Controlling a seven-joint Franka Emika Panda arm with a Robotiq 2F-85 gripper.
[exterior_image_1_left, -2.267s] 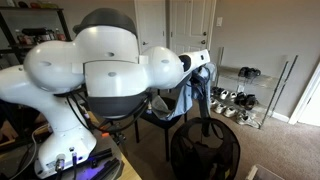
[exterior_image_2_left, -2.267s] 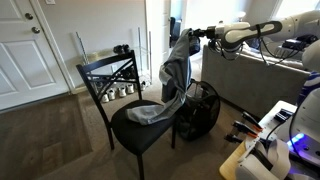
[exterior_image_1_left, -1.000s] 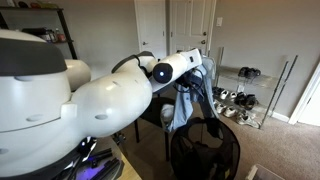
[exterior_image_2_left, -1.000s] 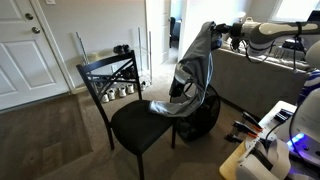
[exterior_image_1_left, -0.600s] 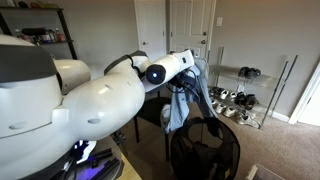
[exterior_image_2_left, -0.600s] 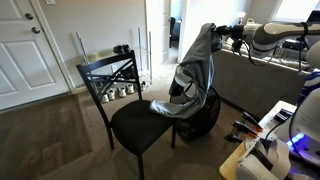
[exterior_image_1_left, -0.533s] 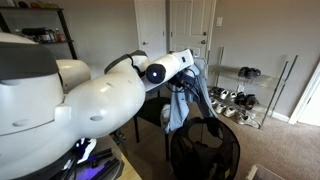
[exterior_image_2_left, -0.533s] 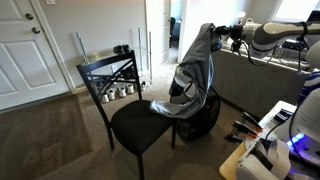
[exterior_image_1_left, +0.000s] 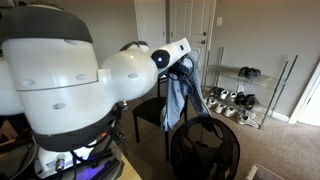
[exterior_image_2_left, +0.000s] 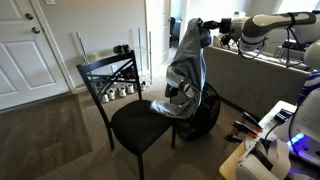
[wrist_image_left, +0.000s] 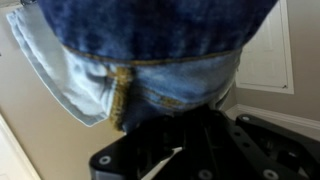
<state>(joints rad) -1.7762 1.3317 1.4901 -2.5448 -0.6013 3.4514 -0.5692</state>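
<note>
At upper right of an exterior view, the fingers (exterior_image_2_left: 202, 25) clamp the jeans (exterior_image_2_left: 187, 68) at the top. Long axis hangs vertically below them, lower end resting on the chair (exterior_image_2_left: 128, 128) seat.

From my remote seat I see a brown floor (exterior_image_2_left: 50, 140) carrying a black chair (exterior_image_2_left: 135, 125), a black mesh basket (exterior_image_1_left: 205, 150) just beside it, and a shoe rack (exterior_image_1_left: 240, 100) near the wall. The lower end of the jeans (exterior_image_2_left: 187, 65) rests on the chair's seat.
</note>
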